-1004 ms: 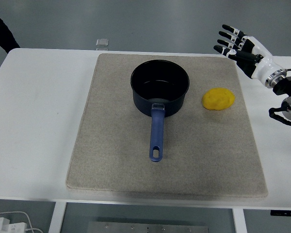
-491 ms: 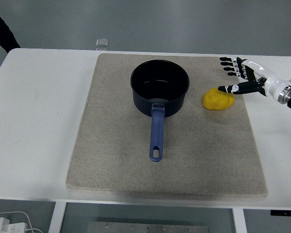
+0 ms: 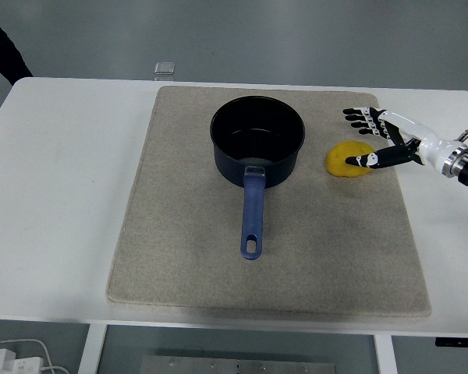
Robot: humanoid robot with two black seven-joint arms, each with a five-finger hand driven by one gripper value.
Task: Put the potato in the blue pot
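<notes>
Right robot hand [image 3: 372,139] moved lower onto potato [image 3: 347,160], fingers spread, thumb touching; potato long axis left-right.

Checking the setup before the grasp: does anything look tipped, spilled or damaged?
Nothing stands out. The dark blue pot stands upright and empty on the beige mat, the yellow potato lies intact right of it, and the right hand is open over the potato.

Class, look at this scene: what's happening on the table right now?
The robot's right hand reaches in from the right with fingers spread, its thumb over the yellow potato, not yet gripping it. The potato lies on the beige mat, to the right of the empty blue pot. The left arm is out of view.
</notes>
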